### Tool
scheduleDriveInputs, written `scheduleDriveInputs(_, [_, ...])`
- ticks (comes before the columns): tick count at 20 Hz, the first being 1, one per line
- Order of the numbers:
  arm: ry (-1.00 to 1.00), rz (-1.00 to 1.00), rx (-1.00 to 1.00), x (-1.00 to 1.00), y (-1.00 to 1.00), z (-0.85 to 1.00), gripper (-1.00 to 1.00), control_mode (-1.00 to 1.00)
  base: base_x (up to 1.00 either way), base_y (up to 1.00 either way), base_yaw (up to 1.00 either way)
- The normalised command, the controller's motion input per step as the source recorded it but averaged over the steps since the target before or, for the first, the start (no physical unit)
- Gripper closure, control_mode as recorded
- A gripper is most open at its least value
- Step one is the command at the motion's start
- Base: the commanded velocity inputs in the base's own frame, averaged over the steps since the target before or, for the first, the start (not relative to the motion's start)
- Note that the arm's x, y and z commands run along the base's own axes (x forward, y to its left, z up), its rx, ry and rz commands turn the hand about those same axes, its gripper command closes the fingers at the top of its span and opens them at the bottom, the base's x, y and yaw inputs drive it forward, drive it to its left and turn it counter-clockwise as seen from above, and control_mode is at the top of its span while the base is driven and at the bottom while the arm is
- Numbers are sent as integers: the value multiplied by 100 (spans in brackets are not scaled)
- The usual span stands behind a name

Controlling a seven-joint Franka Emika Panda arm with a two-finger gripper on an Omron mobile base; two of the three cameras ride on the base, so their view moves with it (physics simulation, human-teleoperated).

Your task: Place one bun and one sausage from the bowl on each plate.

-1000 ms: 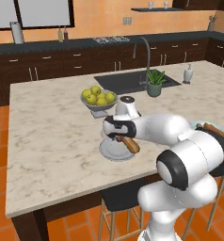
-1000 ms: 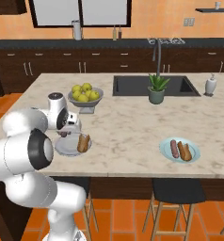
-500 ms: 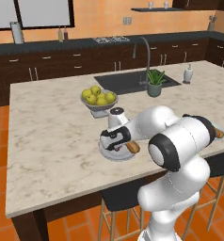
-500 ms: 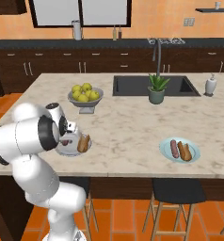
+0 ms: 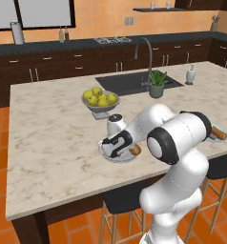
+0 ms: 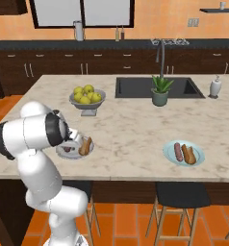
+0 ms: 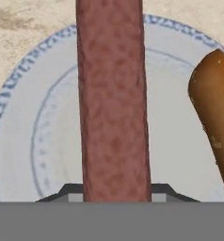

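- My fingers [image 7: 115,200] are clamped on a sausage [image 7: 113,101], held over the grey plate [image 7: 175,141].
- A bun [image 7: 217,117] lies on that plate beside it.
- Fruit bowl [image 5: 100,102] stands just behind; my arm [image 5: 153,125] hides part of the plate.
- Blue plate [image 6: 184,153], far along the surface [image 6: 131,129], carries a bun and sausage.

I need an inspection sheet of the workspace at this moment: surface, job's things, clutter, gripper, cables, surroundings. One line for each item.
Surface: pale marble island counter with a dark sink.
Job's things: sausage in the gripper, over the grey ridged plate, where one bun lies. Blue plate holds a bun and a sausage side by side. Dark bowl: nothing seen.
Clutter: grey footed fruit bowl, potted plant, soap bottle.
Gripper: gripper shut on the sausage, low over the grey plate.
Cables: nothing seen.
Surroundings: dark cabinets, orange wall, stools, tiled floor.
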Motion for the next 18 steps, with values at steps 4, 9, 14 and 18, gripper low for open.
scheduleDriveInputs(4, [0, 0, -1, 7, 6, -44, 100, -100, 0, 0, 0])
scheduleDriveInputs(9, [0, 0, 0, 0, 9, -32, -100, -100, 0, 0, 0])
scheduleDriveInputs(14, [-6, 0, 0, -16, 4, 13, -100, -100, 0, 0, 0])
scheduleDriveInputs(18, [-7, -1, -1, -26, 12, 47, -100, -100, 0, 0, 0])
